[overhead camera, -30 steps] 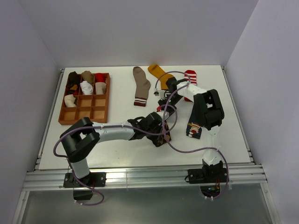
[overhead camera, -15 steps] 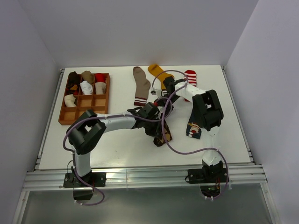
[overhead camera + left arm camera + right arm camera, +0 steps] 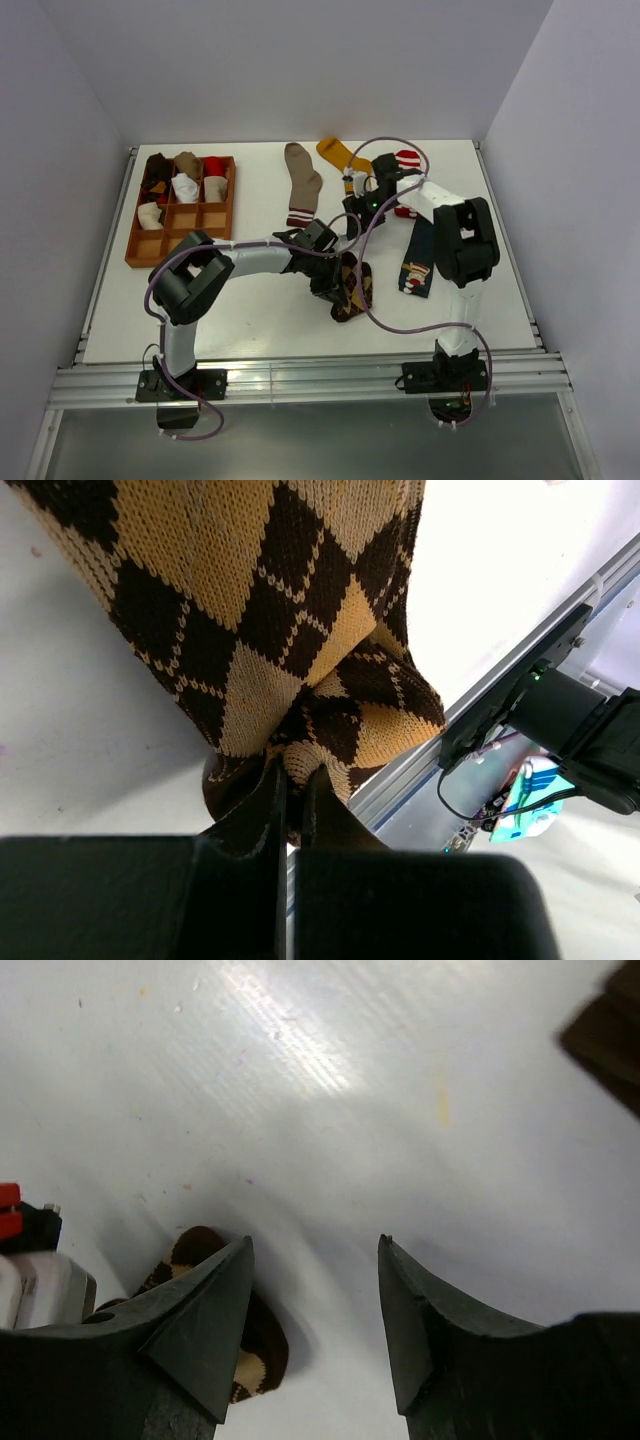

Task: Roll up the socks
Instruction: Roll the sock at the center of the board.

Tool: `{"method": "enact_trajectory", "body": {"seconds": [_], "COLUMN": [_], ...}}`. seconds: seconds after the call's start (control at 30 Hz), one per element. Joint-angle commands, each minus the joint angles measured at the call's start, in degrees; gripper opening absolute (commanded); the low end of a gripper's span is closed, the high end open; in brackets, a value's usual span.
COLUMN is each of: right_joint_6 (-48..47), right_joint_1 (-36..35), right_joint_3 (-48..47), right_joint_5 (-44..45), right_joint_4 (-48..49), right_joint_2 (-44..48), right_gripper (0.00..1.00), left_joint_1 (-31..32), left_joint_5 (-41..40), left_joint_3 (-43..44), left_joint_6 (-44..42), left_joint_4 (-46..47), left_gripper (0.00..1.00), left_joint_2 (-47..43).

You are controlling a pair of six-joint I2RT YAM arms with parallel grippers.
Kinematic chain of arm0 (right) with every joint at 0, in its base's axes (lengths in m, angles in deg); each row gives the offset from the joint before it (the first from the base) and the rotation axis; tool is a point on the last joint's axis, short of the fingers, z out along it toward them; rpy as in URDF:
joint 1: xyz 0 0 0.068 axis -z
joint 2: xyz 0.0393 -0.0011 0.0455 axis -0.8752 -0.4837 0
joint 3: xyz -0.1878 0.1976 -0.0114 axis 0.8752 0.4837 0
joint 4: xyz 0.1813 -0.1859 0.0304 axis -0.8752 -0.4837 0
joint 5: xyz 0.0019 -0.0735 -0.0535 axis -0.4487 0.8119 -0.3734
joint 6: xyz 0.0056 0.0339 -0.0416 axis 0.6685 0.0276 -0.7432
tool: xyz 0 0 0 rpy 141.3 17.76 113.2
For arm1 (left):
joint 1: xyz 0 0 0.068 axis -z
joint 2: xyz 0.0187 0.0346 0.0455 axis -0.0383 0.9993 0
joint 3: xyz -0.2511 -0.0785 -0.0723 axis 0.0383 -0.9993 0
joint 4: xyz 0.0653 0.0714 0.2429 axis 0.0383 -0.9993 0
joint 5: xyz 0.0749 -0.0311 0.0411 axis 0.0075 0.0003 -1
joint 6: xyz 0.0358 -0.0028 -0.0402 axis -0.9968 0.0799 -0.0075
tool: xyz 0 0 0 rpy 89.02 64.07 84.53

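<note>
- While the left gripper (image 3: 290, 780) is clamping a small bunch of the argyle sock (image 3: 300, 630) at one end, its fingers are pressed nearly together on the knit and the rest of the sock is trailing loose on the table (image 3: 200, 320).
- Sock is sitting mid-table toward the near edge, between the two arms, partly doubled over, not a tight roll yet.
- Right gripper (image 3: 315, 1245) is hovering just past the sock's far end with its jaws spread and nothing between them, over bare table.
- Risks I'm seeing:
  - Nothing is pinning the free end, so any rolling or pulling is likely dragging the whole sock instead of winding it.
  - Bite is looking thin, so the knit could be slipping out under tension and the fold springing open.
  - Grippers are working close together, so the right one closing low could be clipping the left fingers or grabbing only one layer.
  - Cables (image 3: 392, 141) are looping over the work area and could be snagging a wrist or sweeping fabric.
  - Navy sock (image 3: 418, 265) is lying right beside the right arm's forearm, so a swing could be shoving it.
- Taupe sock (image 3: 300, 185), mustard sock (image 3: 338, 155) and striped sock (image 3: 407, 160) are waiting flat at the back; the tray (image 3: 178, 258) is holding finished rolls.
</note>
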Motion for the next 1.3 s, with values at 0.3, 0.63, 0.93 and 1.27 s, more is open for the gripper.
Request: {"method": "enact_trajectory", "body": {"seconds": [0.3,0.63,0.93,1.27], "right_joint_6": [-9.9,-37.0,-46.5,-43.3], "right_joint_1": [11.6,9.8,-2.2,-18.8], "right_joint_3": [14.3,33.1,46.0,54.9], "right_joint_5": [-7.7,-10.1,-4.8,6.0], "right_joint_4": [4.8,-2.0,1.6,11.6], "right_joint_2": [22.8,43.6,55.4,62.5], "right_gripper": [0.56,0.57,0.63,0.67], "left_joint_1": [0.0,0.0,0.0,0.1], "left_joint_5": [-1.5,-1.2,-1.2,-0.9], "left_joint_3": [0.0,2.7,5.2,5.2], "left_joint_6": [0.5,-0.6,-1.5,-1.5], "left_joint_4": [-5.7,-7.6,-9.5,-9.3], "left_gripper": [0.0,0.0,0.0,0.0], "left_joint_2": [3.0,4.8,6.4,6.9]}}
